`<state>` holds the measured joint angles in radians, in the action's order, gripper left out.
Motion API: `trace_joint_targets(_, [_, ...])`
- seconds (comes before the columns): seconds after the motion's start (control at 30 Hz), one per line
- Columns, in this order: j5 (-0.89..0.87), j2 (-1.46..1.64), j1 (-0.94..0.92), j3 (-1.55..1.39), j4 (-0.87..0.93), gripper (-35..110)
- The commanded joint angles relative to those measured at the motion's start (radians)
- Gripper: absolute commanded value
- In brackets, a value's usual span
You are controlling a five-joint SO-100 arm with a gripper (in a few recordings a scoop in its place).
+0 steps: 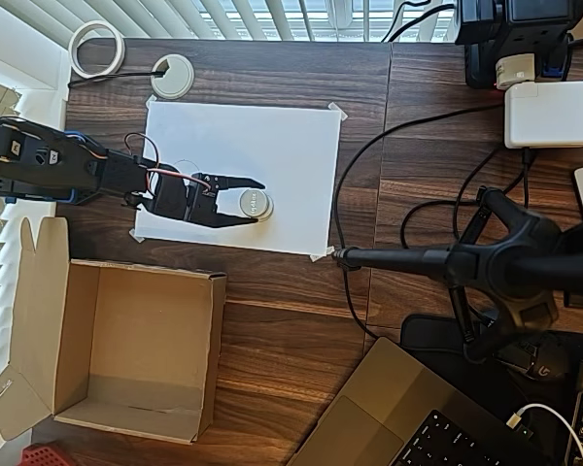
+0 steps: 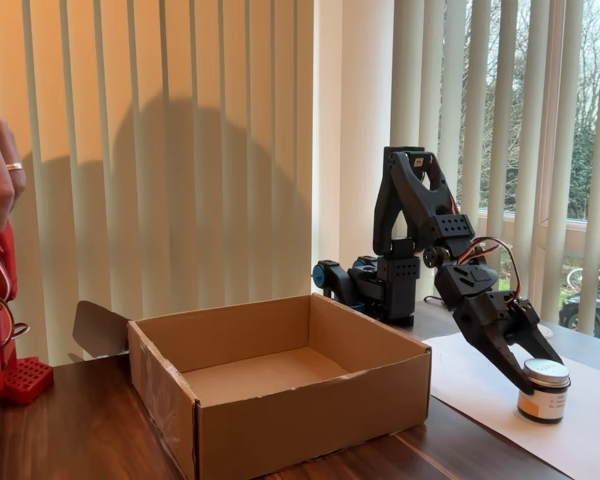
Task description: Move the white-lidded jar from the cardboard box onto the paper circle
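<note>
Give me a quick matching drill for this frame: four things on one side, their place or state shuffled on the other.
Things:
1. white-lidded jar
2. cardboard box
3. gripper
4. white tape roll

Place or state:
A. lying on bare dark wood near the blinds
B. standing on the white sheet
C. empty, flaps folded outward
D. fingers on either side of the jar

Pairs: 1-B, 2-C, 3-D, 4-A

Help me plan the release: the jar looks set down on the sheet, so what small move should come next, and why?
Probably open the gripper and lift clear. The white-lidded jar appears to stand upright on the white sheet, outside the cardboard box, fingers around it. Whether it covers the paper circle cannot be told.
</note>
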<state>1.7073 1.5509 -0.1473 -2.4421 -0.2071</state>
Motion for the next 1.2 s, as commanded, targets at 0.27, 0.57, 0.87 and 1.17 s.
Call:
trace_joint_targets(0.27, [0.020, 0.026, -0.021, 0.037, -0.044, 12])
trace_joint_targets(0.57, [0.035, 0.026, -0.034, 0.035, -0.044, 28])
trace_joint_targets(0.87, [0.028, 0.038, -0.035, 0.034, -0.057, 38])
trace_joint_targets(1.17, [-0.127, 0.322, -0.028, -0.066, -0.118, 38])
